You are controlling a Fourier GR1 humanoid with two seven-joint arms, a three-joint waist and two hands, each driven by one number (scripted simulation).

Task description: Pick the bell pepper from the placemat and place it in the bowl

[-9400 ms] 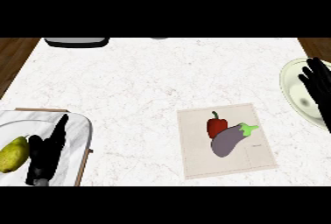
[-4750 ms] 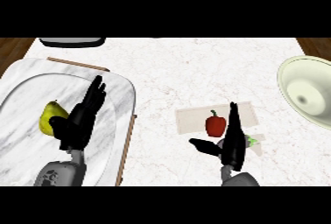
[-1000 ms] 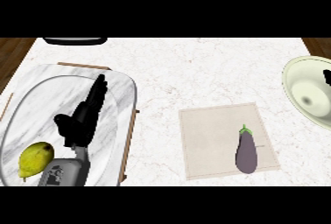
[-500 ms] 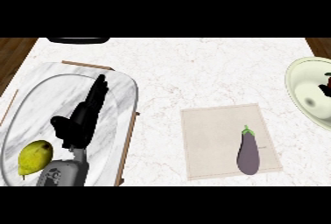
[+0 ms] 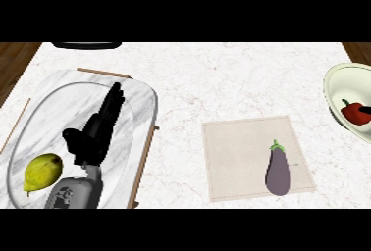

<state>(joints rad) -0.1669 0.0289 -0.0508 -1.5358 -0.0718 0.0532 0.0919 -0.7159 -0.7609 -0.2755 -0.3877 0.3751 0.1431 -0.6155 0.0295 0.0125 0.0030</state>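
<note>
Bell pepper [image 5: 355,112] now lies in the bowl [image 5: 340,83], released; left hand [image 5: 98,132] rests open; placing looks done.

bell pepper [image 5: 354,112]: red, lying inside the bowl | bowl [image 5: 337,93]: pale, far right edge | placemat [image 5: 239,152]: beige, flat on counter

The bowl [image 5: 340,88] is cut by the right edge, so only its left part shows, and the bell pepper [image 5: 355,112] inside it is partly covered at its right end. A small black shape beside the pepper cannot be identified. The right hand shows nowhere clearly.
</note>
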